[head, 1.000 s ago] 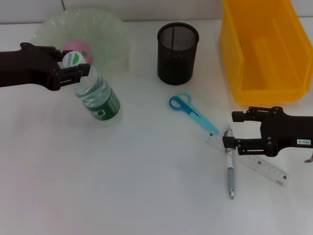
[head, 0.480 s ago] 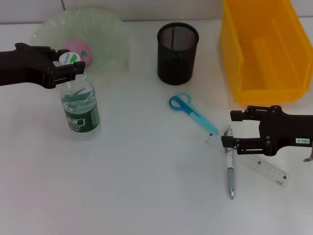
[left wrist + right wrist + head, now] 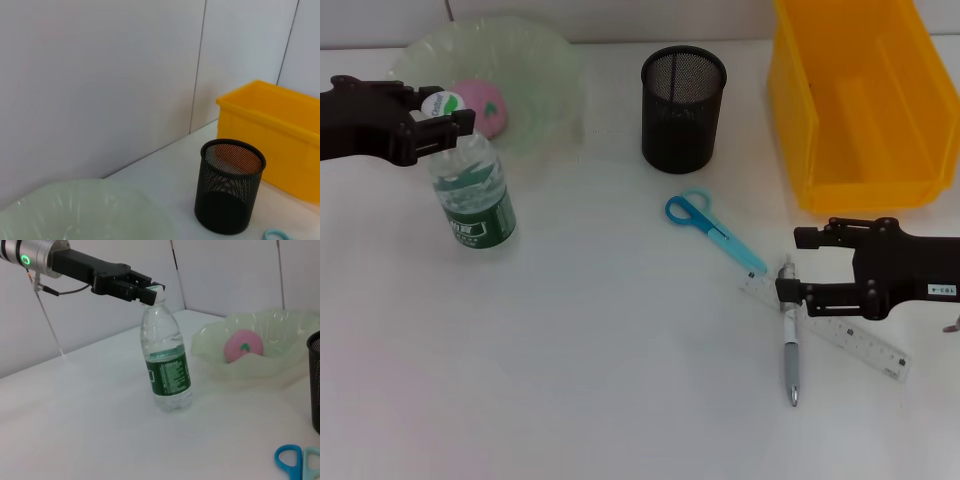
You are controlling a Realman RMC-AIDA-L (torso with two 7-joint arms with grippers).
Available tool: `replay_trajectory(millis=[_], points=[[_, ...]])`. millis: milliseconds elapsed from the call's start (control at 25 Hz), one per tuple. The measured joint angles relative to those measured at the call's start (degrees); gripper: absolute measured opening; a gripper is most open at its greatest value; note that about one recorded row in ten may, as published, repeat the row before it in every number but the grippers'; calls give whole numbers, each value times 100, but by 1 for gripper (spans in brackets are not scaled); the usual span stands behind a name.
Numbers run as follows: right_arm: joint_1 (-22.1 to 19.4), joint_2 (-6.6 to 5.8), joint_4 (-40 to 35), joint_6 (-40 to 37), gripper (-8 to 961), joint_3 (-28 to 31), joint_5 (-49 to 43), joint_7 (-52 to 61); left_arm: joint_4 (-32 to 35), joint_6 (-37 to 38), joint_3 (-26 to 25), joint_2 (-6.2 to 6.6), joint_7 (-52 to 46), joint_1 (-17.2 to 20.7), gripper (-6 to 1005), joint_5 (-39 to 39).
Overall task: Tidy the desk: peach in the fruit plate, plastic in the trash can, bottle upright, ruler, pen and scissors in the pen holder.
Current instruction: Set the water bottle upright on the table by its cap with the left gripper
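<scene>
The clear bottle [image 3: 472, 200] with a green label stands upright on the table in front of the fruit plate [image 3: 545, 70]. My left gripper [image 3: 445, 120] is shut on its cap, as the right wrist view also shows for the bottle [image 3: 167, 370] and left gripper [image 3: 147, 292]. The pink peach [image 3: 480, 105] lies in the pale green plate. Blue scissors [image 3: 710, 228], a clear ruler [image 3: 840, 335] and a grey pen [image 3: 790, 350] lie on the table. My right gripper [image 3: 792, 265] is open just above the pen's top end. The plastic is out of view.
The black mesh pen holder [image 3: 683, 110] stands at the back centre. The yellow bin [image 3: 860, 100] is at the back right, beside my right arm. The left wrist view shows the pen holder [image 3: 229, 185] and bin [image 3: 275, 135] against the wall.
The bottle has gone from tilted to upright and shifted left toward the plate, held by my left gripper. My right gripper has barely moved.
</scene>
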Motion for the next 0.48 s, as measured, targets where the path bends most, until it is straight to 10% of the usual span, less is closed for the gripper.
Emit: replay_trajectory(millis=[480], points=[[-4,0,0,-2,785,0,0,0,-83,-177,10,-28,205,-16,434,-29]])
